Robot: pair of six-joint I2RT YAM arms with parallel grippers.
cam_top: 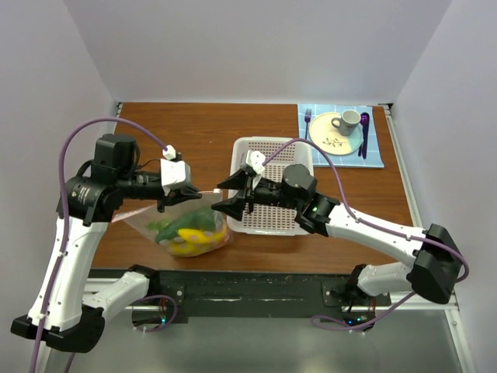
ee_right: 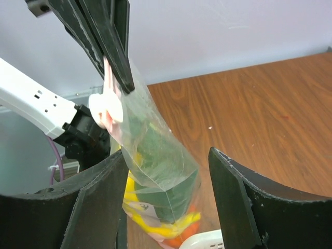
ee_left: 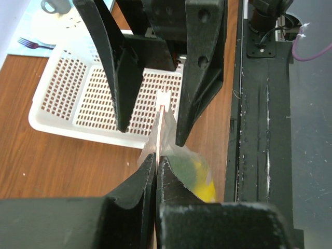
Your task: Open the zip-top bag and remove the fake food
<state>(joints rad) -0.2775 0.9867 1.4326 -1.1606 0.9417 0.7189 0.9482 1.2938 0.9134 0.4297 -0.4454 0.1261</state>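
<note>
Now the zip-top bag [cam_top: 155, 221] hangs with its mouth up and its fat bottom down. Its long side runs from left to right, a bit tilted. The pink zip strip [ee_left: 162, 124] along the mouth stands on its edge and points from the left end effector toward the right one. The fake food [cam_top: 190, 233] sits in a heap at the bottom of the bag: dark green bits, yellow bits and a little orange. I cannot tell if the bottom of the bag touches the brown wooden surface [cam_top: 171, 132]. The bag is at the near left part of that surface, just left of a white basket [cam_top: 272, 141] full of little holes. At the far right corner lies a blue mat [cam_top: 377, 158] with a cream plate [cam_top: 330, 144], a grey mug [cam_top: 347, 120], a fork [cam_top: 307, 123] and a purple spoon [cam_top: 364, 132]. Plain pale walls [cam_top: 256, 47] stand on the left, far and right sides. The left end effector [cam_top: 192, 191] is squeezed tight on the zip strip, its two fingers pressed together on the plastic, and the bag hangs below it. The right end effector [cam_top: 221, 194] is just to the right. Its two fingers are apart, one on each side of the strip's right end, where a small white tab [ee_left: 164, 97] sticks out. There is a little gap between each finger and the strip.
</note>
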